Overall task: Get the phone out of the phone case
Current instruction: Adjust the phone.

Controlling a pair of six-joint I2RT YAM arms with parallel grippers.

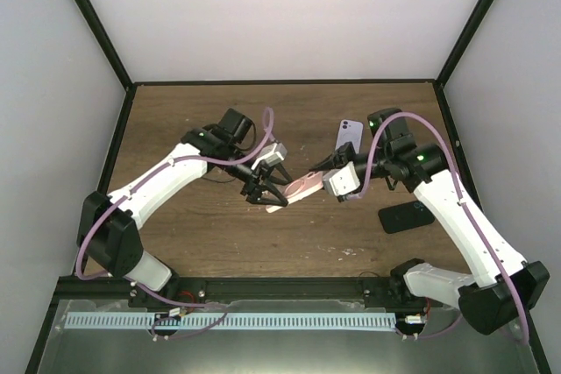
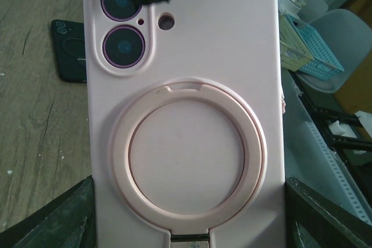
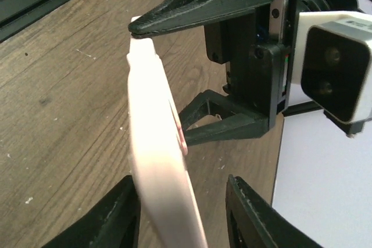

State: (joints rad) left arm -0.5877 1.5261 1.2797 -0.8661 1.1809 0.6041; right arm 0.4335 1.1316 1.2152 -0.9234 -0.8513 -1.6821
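A pink phone case (image 1: 298, 187) with a ring stand is held in the air above the table's middle. The phone's camera lenses (image 2: 123, 45) show through its cutout. My left gripper (image 1: 267, 190) is shut on the case across its width, with one finger (image 2: 58, 219) on each long edge. In the right wrist view the case (image 3: 154, 143) is edge-on. My right gripper (image 3: 181, 184) straddles the camera end. Its left finger (image 3: 110, 219) touches one face and its other finger (image 3: 256, 219) stands apart. The right gripper also shows in the top view (image 1: 323, 174).
A lilac phone case (image 1: 350, 135) lies at the back right of the wooden table (image 1: 175, 216). A black phone case (image 1: 406, 216) lies near the right arm and shows in the left wrist view (image 2: 70, 50). A blue basket (image 2: 308, 50) stands beyond the table.
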